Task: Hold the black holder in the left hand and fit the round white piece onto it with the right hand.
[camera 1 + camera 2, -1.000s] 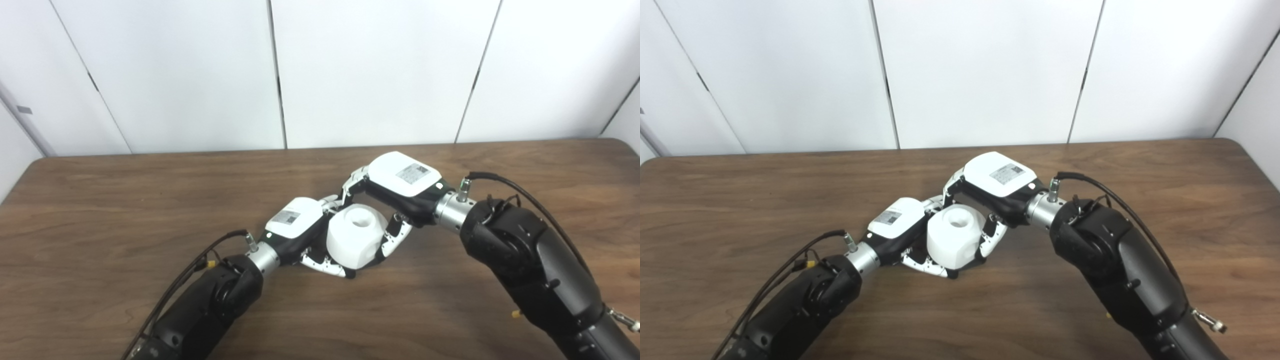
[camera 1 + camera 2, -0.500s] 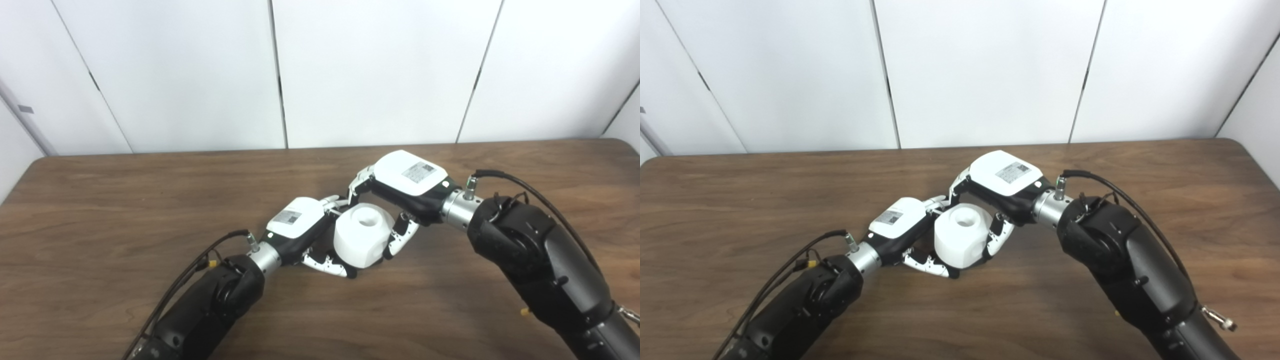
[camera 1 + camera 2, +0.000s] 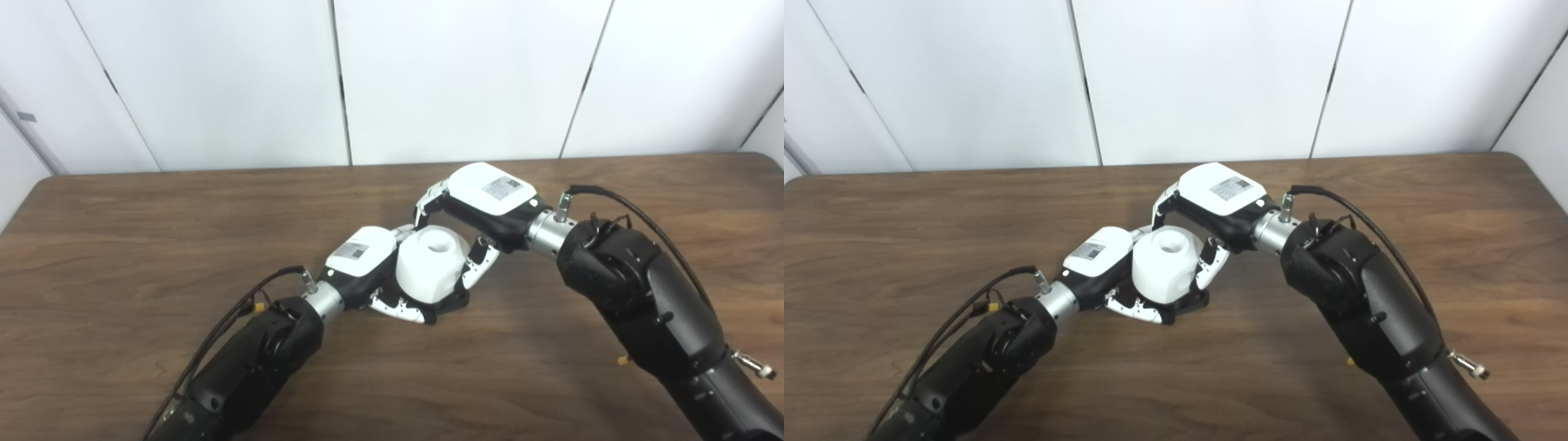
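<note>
White wall panels with dark seams stand behind a brown wood-grain counter (image 3: 122,245), and from the left eye view both black arms reach in from below and meet near its middle. Between them sits the round white piece (image 3: 430,263), a chunky faceted knob with a round hole in its top, resting on the black holder (image 3: 456,298), of which only a dark edge peeks out at the lower right, held up above the counter. The left hand (image 3: 367,269) comes in low from the left, its white back up, and its fingers (image 3: 401,309) curl under and around the near side of the pair, pressed against the base; whether they grip the holder itself I cannot tell, since the white piece hides it. The right hand (image 3: 484,205) arches over from the right, with fingers (image 3: 481,269) down the right flank of the white piece and others bent over its far side, so it is closed around that piece. From the right eye view the same cluster shows a little left of centre: the white piece (image 3: 1164,264) on the holder (image 3: 1195,299), the left hand (image 3: 1099,260) hugging it from the left, the right hand (image 3: 1216,196) cupped over it from the right, and a black cable (image 3: 1360,223) looping along the right forearm.
</note>
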`<state>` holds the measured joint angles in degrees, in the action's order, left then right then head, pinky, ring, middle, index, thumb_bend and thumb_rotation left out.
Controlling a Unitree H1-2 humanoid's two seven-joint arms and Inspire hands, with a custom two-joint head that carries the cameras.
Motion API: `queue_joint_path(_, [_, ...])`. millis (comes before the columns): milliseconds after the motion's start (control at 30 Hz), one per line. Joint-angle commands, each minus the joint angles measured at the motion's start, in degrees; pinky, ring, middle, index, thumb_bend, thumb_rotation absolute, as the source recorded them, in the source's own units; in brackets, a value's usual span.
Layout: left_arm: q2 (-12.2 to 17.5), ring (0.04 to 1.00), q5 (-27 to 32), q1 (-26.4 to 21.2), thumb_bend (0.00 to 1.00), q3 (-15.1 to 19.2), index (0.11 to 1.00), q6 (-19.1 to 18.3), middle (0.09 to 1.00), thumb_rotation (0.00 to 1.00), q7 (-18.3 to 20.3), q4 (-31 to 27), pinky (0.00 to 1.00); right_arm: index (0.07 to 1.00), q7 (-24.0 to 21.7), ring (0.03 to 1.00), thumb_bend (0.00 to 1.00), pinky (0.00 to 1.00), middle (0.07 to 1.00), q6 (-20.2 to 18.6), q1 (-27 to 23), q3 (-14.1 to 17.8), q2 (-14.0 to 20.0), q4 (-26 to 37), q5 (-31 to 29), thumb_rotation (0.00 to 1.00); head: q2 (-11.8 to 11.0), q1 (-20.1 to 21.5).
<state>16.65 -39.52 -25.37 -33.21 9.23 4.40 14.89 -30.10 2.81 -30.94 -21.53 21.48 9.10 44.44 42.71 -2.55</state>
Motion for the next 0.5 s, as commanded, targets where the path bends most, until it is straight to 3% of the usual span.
queue_joint_path(0, [0.72,0.934,-1.75,3.34,0.52,-2.81,0.486,-1.58,0.903,0.07,6.29,2.07,0.79,0.482,1.11,0.81,0.52,0.81,0.739,0.77,-1.77,-0.58,-0.71,-1.04,0.79,0.14,0.06,-0.09])
queue_joint_path(467, [0.9,0.939,-1.07,3.41,0.52,-2.51,0.486,-1.92,0.907,0.07,6.85,1.86,0.8,0.483,0.57,0.809,0.52,0.82,0.728,3.17,-2.08,-2.96,0.72,-2.51,2.08,0.14,0.37,0.03])
